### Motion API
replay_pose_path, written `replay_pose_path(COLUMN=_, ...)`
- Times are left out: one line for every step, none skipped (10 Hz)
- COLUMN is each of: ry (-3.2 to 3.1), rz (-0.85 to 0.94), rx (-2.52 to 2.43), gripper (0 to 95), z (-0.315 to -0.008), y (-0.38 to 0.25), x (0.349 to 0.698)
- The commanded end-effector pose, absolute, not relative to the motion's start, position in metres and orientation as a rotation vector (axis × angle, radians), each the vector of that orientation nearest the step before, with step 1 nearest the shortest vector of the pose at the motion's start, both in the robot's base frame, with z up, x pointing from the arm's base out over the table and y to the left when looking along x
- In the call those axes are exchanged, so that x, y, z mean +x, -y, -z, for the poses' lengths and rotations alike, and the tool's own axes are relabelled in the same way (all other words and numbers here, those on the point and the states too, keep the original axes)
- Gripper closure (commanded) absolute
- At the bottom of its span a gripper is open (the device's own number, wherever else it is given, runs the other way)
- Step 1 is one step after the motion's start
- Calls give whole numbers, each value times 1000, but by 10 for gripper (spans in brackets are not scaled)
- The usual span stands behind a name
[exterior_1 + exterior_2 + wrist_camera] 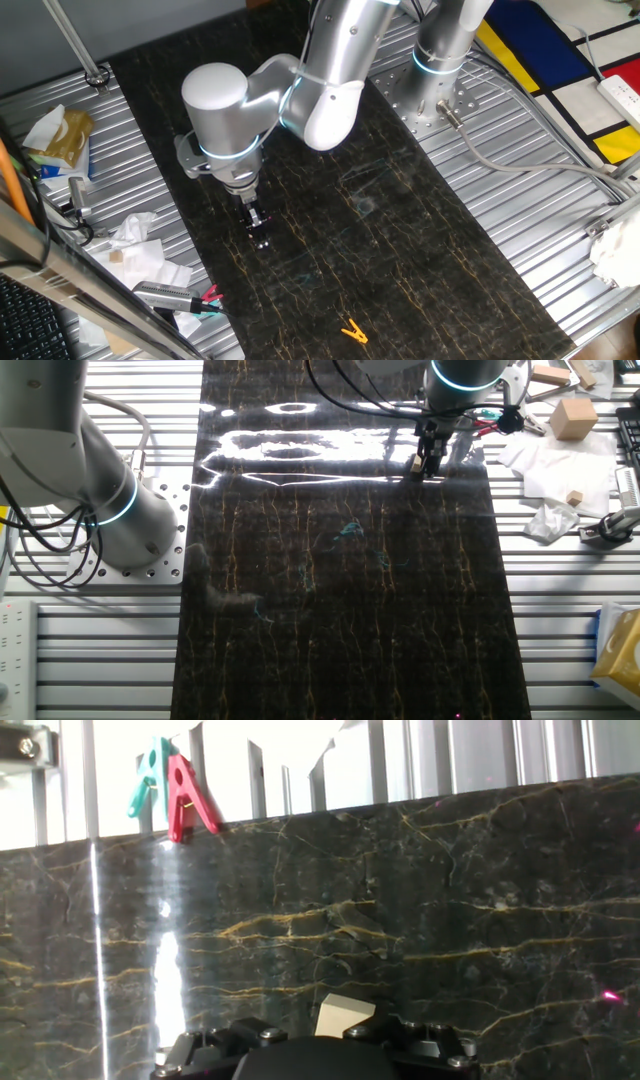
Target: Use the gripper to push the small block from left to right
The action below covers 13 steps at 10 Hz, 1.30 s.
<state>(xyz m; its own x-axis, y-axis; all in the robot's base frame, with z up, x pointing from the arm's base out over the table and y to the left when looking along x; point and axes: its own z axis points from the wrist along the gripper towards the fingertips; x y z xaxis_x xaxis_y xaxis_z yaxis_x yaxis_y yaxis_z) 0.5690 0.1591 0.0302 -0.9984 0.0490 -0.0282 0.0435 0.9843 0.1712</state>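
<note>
Dark marble tabletop (400, 240) carries the hand (259, 232), seemingly clenched, beside the small block (343, 1016).

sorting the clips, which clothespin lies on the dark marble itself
The yellow-orange plastic clothespin, alone on the dark marble slab; the red and teal clothespins lie off its edge.

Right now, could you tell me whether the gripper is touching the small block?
Cannot tell. In the hand view the small block sits right against the gripper body, but no view shows contact or a gap plainly.
</note>
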Motion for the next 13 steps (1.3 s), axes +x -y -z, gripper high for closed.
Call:
replay_pose_path(ry=-3101, rz=-260, rx=72, gripper=190, z=-30, y=-159, x=569)
replay_pose_path(ry=-3101, rz=-261, rx=67, gripper=190, z=-30, y=-159, x=569)
replay_pose_path(ry=-3101, rz=-260, rx=67, gripper=190, z=-30, y=-159, x=569)
replay_pose_path(ry=-3105, rz=-259, rx=69, gripper=190, z=-30, y=-159, x=569)
replay_pose_path(ry=-3113, rz=-252, rx=85, gripper=190, z=-28, y=-161, x=569)
replay_pose_path(ry=-3113, rz=-253, rx=92, gripper=190, z=-28, y=-162, x=569)
replay_pose_path(ry=-3111, rz=-255, rx=98, gripper=190, z=-25, y=-165, x=568)
replay_pose_path(ry=-3108, rz=-258, rx=93, gripper=190, z=-23, y=-166, x=567)
replay_pose_path(ry=-3109, rz=-258, rx=92, gripper=190, z=-23, y=-167, x=567)
replay_pose_path(ry=-3109, rz=-261, rx=94, gripper=190, z=-21, y=-168, x=567)
replay_pose_path(ry=-3104, rz=-268, rx=100, gripper=190, z=-18, y=-172, x=567)
replay_pose_path(ry=-3100, rz=-276, rx=108, gripper=190, z=-17, y=-176, x=568)
replay_pose_path(ry=-3093, rz=-289, rx=112, gripper=190, z=-15, y=-179, x=568)
